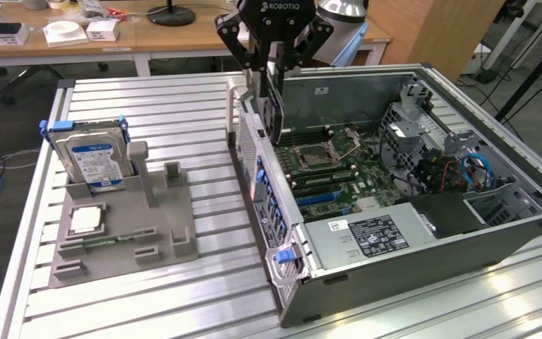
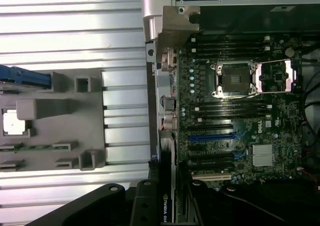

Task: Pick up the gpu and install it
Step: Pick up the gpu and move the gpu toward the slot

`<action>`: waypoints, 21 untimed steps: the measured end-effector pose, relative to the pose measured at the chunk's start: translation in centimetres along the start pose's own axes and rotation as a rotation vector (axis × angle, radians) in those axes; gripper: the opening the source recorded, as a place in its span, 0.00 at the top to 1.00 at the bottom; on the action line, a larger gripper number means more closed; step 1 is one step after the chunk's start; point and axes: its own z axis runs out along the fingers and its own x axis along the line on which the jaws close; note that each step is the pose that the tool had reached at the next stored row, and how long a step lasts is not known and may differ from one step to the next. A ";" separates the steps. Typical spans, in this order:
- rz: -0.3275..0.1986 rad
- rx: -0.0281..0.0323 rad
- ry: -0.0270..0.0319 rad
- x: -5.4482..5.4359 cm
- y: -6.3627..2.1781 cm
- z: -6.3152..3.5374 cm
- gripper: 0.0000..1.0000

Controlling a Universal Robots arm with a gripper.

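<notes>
My claw (image 1: 273, 69) is clenched on the gpu (image 1: 272, 106) above the open case (image 1: 394, 265); fingers hide its top (label cut off).

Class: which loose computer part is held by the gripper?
The gpu, the dark card upright in the gripper; the hard drive, processor and memory strip sit on the grey holder.

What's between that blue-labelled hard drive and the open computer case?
In the exterior view, the hard drive and the computer case are parted by the grey rack's empty upright posts and then a bare strip of ribbed metal table.
</notes>
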 end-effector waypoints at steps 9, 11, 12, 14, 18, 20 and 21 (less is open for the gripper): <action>0.000 0.0000 0.0000 -0.7 0.06 0.02 0.74; 0.000 0.0000 0.0000 -0.9 0.07 0.02 0.74; 0.000 0.0000 0.0001 -0.9 0.07 0.02 0.74; 0.000 0.0000 0.0000 -1.0 0.08 0.03 0.74; 0.000 0.0000 0.0000 -1.3 0.09 0.03 0.74; 0.000 0.0000 0.0000 -1.4 0.11 0.04 0.74; 0.000 -0.0001 0.0000 -1.5 0.11 0.04 0.74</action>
